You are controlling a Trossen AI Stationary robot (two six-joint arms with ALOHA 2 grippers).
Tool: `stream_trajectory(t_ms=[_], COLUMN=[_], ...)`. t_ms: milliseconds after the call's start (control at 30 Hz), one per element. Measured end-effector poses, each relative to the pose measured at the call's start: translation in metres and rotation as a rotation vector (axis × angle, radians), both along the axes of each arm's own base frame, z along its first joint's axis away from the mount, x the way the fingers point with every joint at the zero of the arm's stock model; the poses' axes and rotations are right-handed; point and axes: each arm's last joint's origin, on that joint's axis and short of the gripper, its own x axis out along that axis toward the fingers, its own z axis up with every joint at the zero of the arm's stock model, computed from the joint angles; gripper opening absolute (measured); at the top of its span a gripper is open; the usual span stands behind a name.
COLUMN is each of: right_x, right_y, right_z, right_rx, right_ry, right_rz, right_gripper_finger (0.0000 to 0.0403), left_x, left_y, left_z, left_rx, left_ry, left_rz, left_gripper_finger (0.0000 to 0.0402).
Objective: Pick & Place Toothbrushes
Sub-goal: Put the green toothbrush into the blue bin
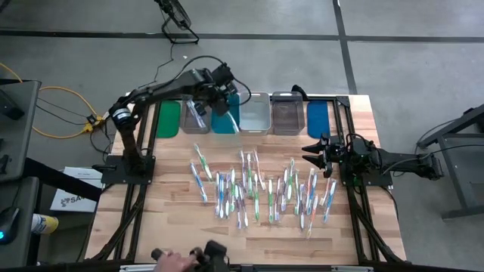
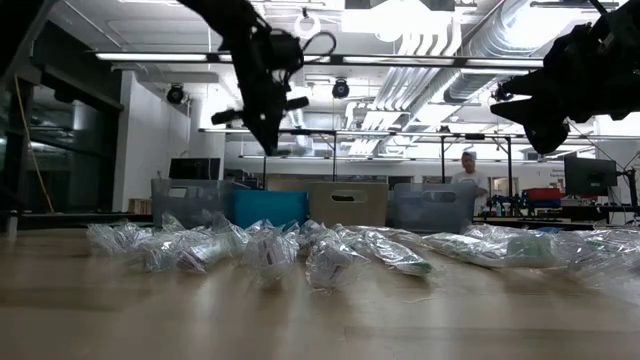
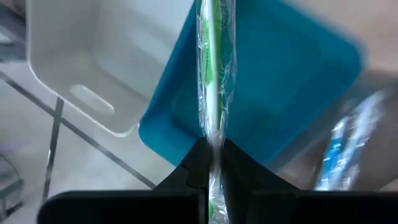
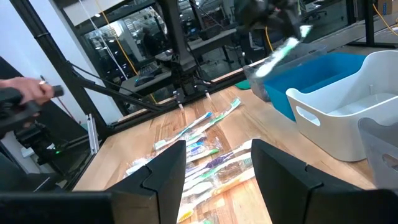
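High view, left gripper (image 1: 203,102): upper centre, clamped on a wrapped green toothbrush (image 3: 213,74) above the teal bin (image 1: 224,121).
Right gripper (image 1: 311,149): right of centre, fingers apart, empty.
Toothbrushes (image 1: 257,190): scattered mid-tabletop (image 1: 174,227).

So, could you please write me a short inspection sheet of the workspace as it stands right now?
Surface: wooden table, light planks.
Job's things: wrapped toothbrushes scattered mid-table; one green toothbrush hangs above the teal bin.
Clutter: row of bins along the far edge; a green and a blue flat piece at its ends.
Grippers: left claw shut on the green toothbrush above the teal bin; right claw open, empty, waiting above the table's right side.
Cables: yellow cable on the floor, left.
Surroundings: a person far behind; a hand at the near edge.
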Motion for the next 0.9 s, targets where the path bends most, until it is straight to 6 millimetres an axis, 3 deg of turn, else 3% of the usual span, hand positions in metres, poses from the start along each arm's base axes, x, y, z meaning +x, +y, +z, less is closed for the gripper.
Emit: stream_trajectory(t_ms=[167,367,900], right_x=[0.000,0.000,0.000], right_y=[0.000,0.000,0.000], right_z=[0.000,0.000,0.000], right_rx=[0.000,0.000,0.000], right_ry=[0.000,0.000,0.000], right_rz=[0.000,0.000,-0.001], right_gripper_finger=[0.0176,0.0176,0.0176], left_x=[-0.005,-0.002,0.002], left_y=[0.025,0.039,0.040], left_z=[-0.011,-0.026,-0.030], left_rx=[0.023,0.085,0.067], left_ry=[-0.001,0.059,0.039], left_rz=[0.054,0.009,-0.028], left_gripper_finger=[0.0010,0.0010,0.0010])
